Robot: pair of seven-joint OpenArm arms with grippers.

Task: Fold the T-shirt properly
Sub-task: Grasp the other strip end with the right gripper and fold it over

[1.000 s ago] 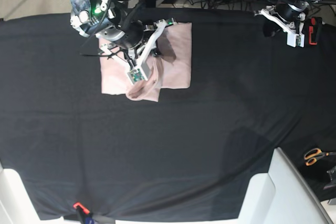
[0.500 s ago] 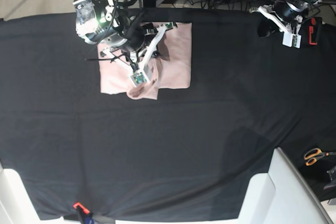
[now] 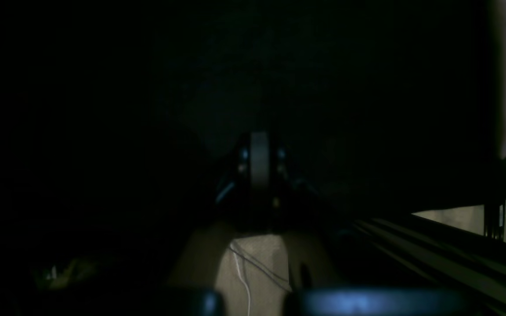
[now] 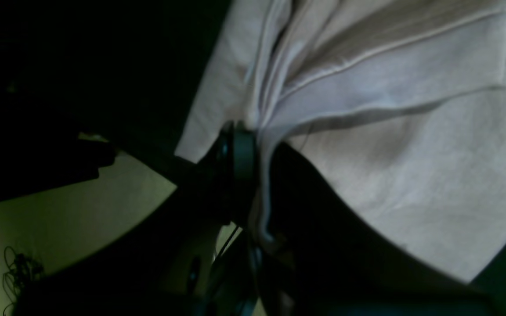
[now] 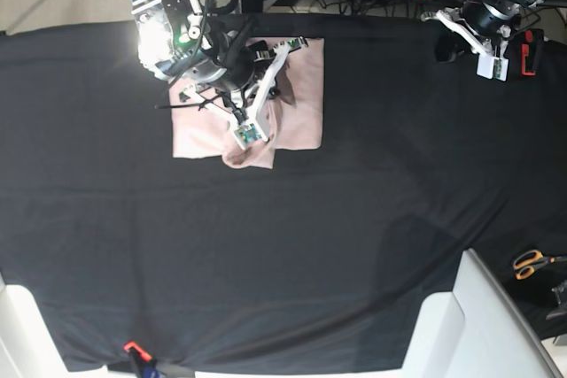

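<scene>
A pale pink T-shirt (image 5: 297, 99), already reduced to a compact block, is seen lying on the black table cloth (image 5: 292, 245) directly beneath the right gripper (image 4: 253, 131), whose jaws are pressed together on a gathered edge of the fabric. In the right wrist view, several layers and a stitched hem are drawn into a bunch at the fingertips, and pleats are pulled outward from that point across the cloth. Just ahead of the gripper in the base view, a loose rounded flap is shown spilling past the near edge of the folded block. The left gripper (image 3: 259, 164) is parked well away from the garment, above a far corner of the table, its jaws brought fully together on nothing. The cloth is judged to be light, limp and unable to hold a shape, so that any lifted part will sag and drag the layers under it. It is not thought slippery or fragile. A hold is best taken at a hemmed edge or corner, where the doubled, stitched fabric gives the fingers something firm, and all layers of a fold should be caught at once. A pinch in the middle of a panel is likely to raise only the top sheet and disturb the stack.
</scene>
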